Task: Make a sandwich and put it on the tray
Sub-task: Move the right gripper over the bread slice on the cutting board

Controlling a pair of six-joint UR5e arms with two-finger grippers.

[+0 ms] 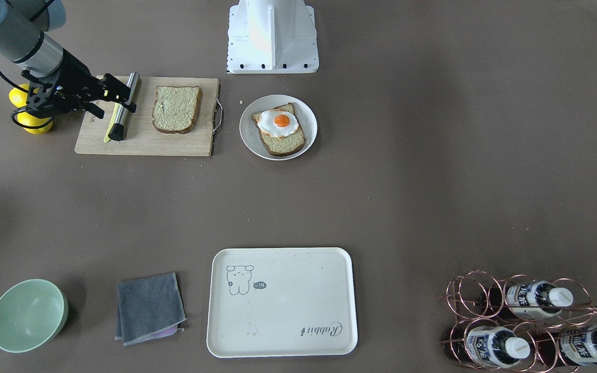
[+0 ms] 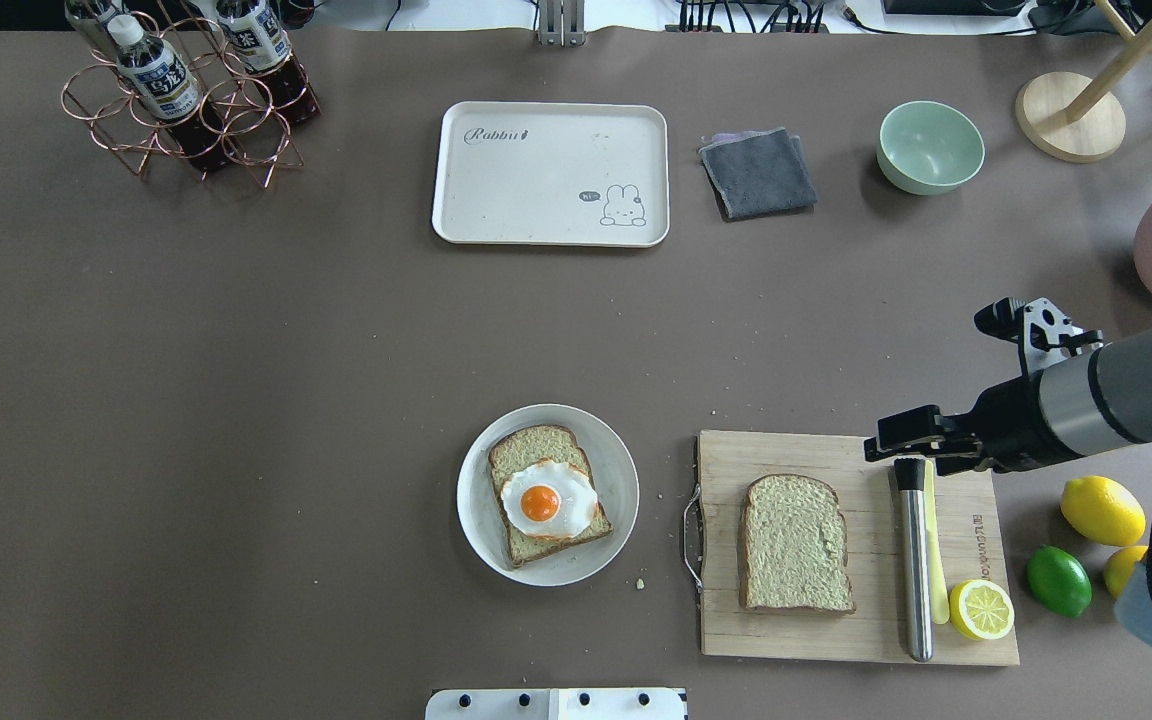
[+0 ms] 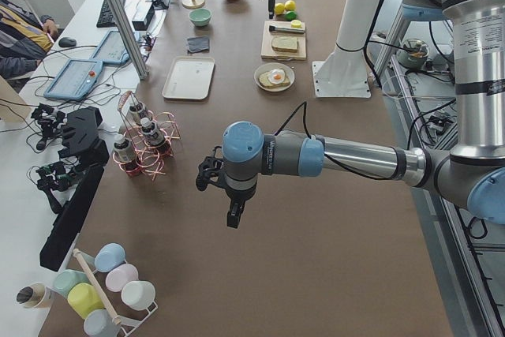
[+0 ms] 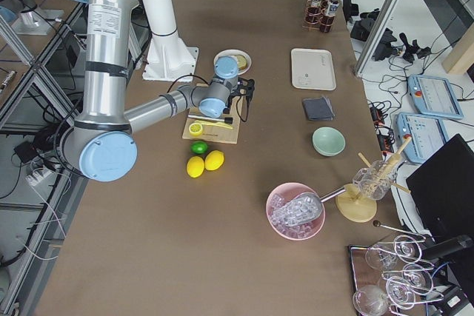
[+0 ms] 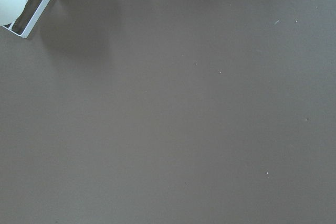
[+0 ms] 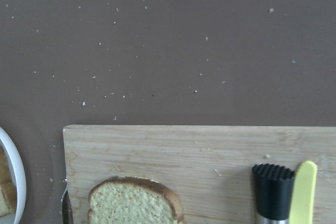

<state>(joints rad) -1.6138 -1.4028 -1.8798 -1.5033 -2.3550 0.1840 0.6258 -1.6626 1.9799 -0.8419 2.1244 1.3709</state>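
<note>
One bread slice with a white fried egg point(image 1: 278, 123) on it lies on a round white plate point(image 1: 306, 111), and shows in the overhead view too point(image 2: 546, 500). A second bare bread slice point(image 1: 176, 109) point(image 2: 796, 545) lies on the wooden cutting board point(image 1: 143, 142). The cream tray point(image 1: 288, 311) point(image 2: 536, 190) lies apart from them, with nothing on it. My right gripper point(image 1: 128, 101) point(image 2: 886, 445) hovers over the board's far edge by the knife, open and empty. My left gripper point(image 3: 234, 217) hangs over bare table far from the food. I cannot tell whether it is open.
A yellow knife point(image 2: 913, 560), a steel muddler and a lemon half point(image 2: 981, 609) lie on the board. Lemons point(image 2: 1102, 510) and a lime point(image 2: 1058, 581) sit beside it. A grey cloth point(image 2: 758, 172), a green bowl point(image 2: 931, 146) and a bottle rack point(image 2: 186, 95) stand near the tray.
</note>
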